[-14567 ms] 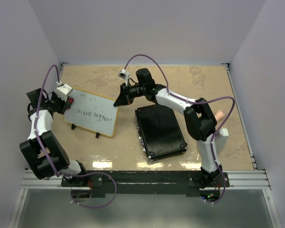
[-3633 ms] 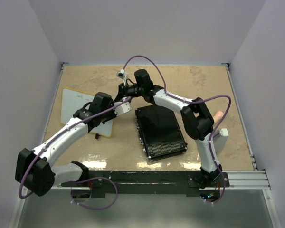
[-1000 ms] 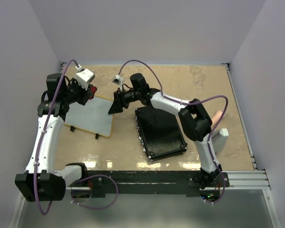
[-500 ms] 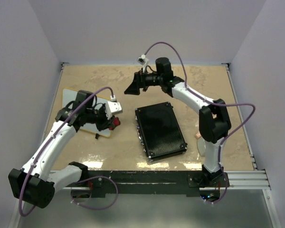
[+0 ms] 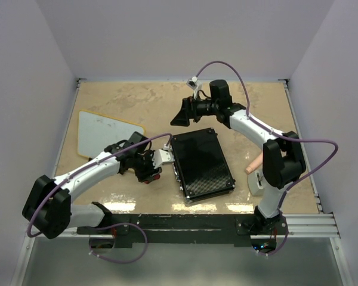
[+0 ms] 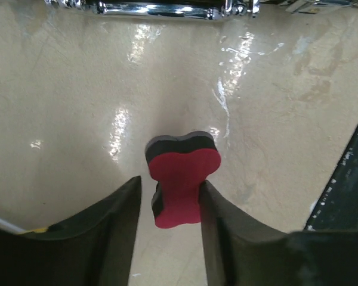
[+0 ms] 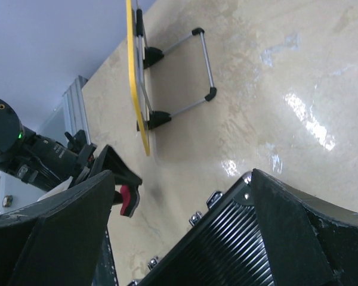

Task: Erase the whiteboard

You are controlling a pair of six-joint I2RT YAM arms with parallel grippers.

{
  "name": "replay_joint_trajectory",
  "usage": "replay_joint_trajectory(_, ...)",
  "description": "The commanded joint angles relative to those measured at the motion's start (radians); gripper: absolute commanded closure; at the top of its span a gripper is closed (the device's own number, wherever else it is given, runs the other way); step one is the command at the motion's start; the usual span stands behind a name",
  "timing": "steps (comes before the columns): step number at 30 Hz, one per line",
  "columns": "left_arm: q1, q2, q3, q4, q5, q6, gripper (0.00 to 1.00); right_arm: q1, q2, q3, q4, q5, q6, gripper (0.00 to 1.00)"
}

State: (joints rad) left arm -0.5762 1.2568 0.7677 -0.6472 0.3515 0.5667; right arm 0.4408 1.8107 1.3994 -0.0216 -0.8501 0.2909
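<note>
The whiteboard (image 5: 104, 132) stands at the left of the table with its white face blank. In the right wrist view the whiteboard (image 7: 133, 77) shows edge-on, yellow-rimmed, on its wire stand. My left gripper (image 5: 150, 173) is low over the table between the board and the black case, clear of the board. A red eraser with black backing (image 6: 182, 179) sits between its fingers, touching the right finger (image 6: 227, 238), with a gap to the left finger; the left gripper (image 6: 170, 202) is open. My right gripper (image 5: 180, 116) hangs wide open and empty over the case's far edge.
A black ribbed case (image 5: 201, 162) lies mid-table, right beside my left gripper; its edge (image 6: 352, 185) shows in the left wrist view. A metal rail (image 6: 167, 8) runs along the near table edge. A white and pink object (image 5: 256, 173) sits by the right arm.
My left arm swung from the whiteboard down to the table beside the case, carrying the eraser, and its jaws loosened. My right gripper drew back rightward from the board and opened wide.
</note>
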Motion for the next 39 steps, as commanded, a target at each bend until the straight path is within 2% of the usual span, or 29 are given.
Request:
replay_joint_trajectory(1, -0.031, 0.027, 0.010, 0.118, -0.088, -0.062, 0.46, -0.008, -0.021, -0.005, -0.015, 0.003, -0.032, 0.01)
replay_joint_trajectory(5, -0.039, 0.024, 0.039, 0.109, -0.080, -0.064, 0.27, -0.010, -0.008, 0.010, -0.037, -0.006, -0.039, 0.01)
replay_joint_trajectory(10, -0.039, 0.015, 0.054, 0.086, -0.054, -0.054, 0.25, -0.008, -0.004, 0.010, -0.041, -0.020, -0.039, 0.02)
replay_joint_trajectory(12, -0.039, 0.015, 0.056, 0.092, -0.072, -0.067, 0.30, -0.010, -0.004, 0.006, -0.046, -0.032, -0.041, 0.04)
replay_joint_trajectory(15, -0.039, -0.008, 0.044, 0.103, -0.062, -0.068, 0.37, -0.010, -0.008, -0.003, -0.147, -0.075, -0.105, 0.13)
replay_joint_trajectory(17, -0.037, -0.048, 0.025, 0.129, -0.065, -0.067, 0.37, -0.008, -0.016, -0.052, -0.190, -0.141, -0.121, 0.31)
replay_joint_trajectory(22, -0.039, -0.063, 0.042, 0.121, -0.072, -0.071, 0.36, 0.012, -0.037, -0.160, -0.268, -0.248, -0.147, 0.58)
replay_joint_trajectory(27, -0.039, -0.069, 0.044, 0.130, -0.065, -0.087, 0.36, 0.113, -0.027, -0.186, -0.296, -0.287, -0.151, 0.75)
replay_joint_trajectory(28, -0.039, -0.069, 0.042, 0.129, -0.068, -0.088, 0.36, 0.148, -0.027, -0.185, -0.264, -0.285, -0.119, 0.82)
replay_joint_trajectory(30, -0.039, -0.073, 0.042, 0.124, -0.077, -0.088, 0.36, 0.168, -0.027, -0.203, -0.195, -0.283, -0.053, 0.87)
replay_joint_trajectory(31, -0.039, -0.076, 0.044, 0.123, -0.080, -0.088, 0.36, 0.174, -0.027, -0.217, -0.095, -0.283, 0.038, 0.92)
replay_joint_trajectory(34, -0.039, -0.085, 0.036, 0.121, -0.088, -0.091, 0.36, 0.188, -0.016, -0.270, 0.065, -0.279, 0.189, 0.96)
replay_joint_trajectory(39, -0.039, -0.094, 0.027, 0.132, -0.091, -0.120, 0.35, 0.228, 0.015, -0.333, 0.205, -0.262, 0.335, 1.00)
